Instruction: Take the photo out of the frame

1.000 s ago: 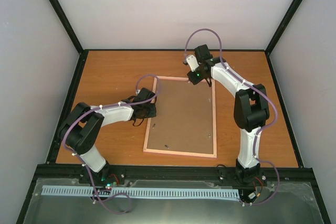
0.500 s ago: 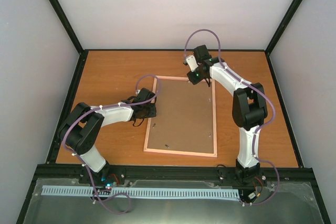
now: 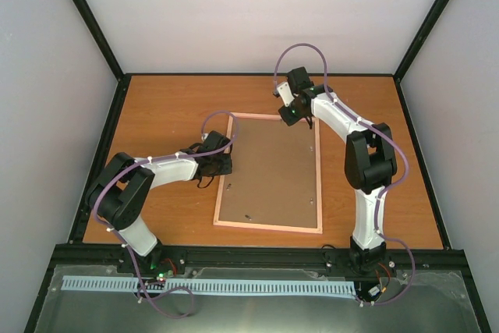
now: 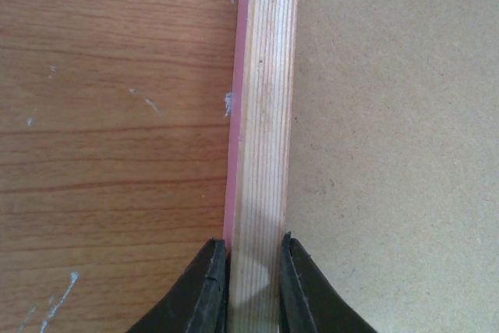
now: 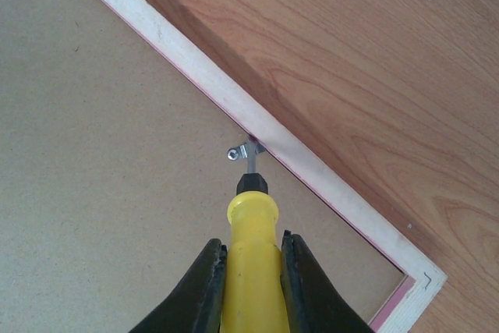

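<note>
I see orange-brown wooden table (image 3: pixel 156 115); large rectangular pink-edged wooden frame (image 3: pixel 270 169) lies mid-table, brown board back facing up. My left gripper (image 4: pixel 254 253) clamped on frame's left rail. My right gripper (image 5: pixel 253 259) clamped on small yellow-handled screwdriver (image 5: pixel 251 228), tip at tiny metal clip (image 5: pixel 242 151) beside far rail.

The table (image 3: pixel 156 118) was a wood-grain top in warm orange-brown, edged with black rails and closed in by pale panels on the left, right and far sides. Flat on it, about the middle, lay the frame (image 3: pixel 267 228), face down, with its brown backing board (image 3: pixel 269 165) turned up and a thin pink border all round. Its long sides ran near to far, slightly slanted. A few pale scuffs marked the bare wood just beside the frame's left edge.
</note>
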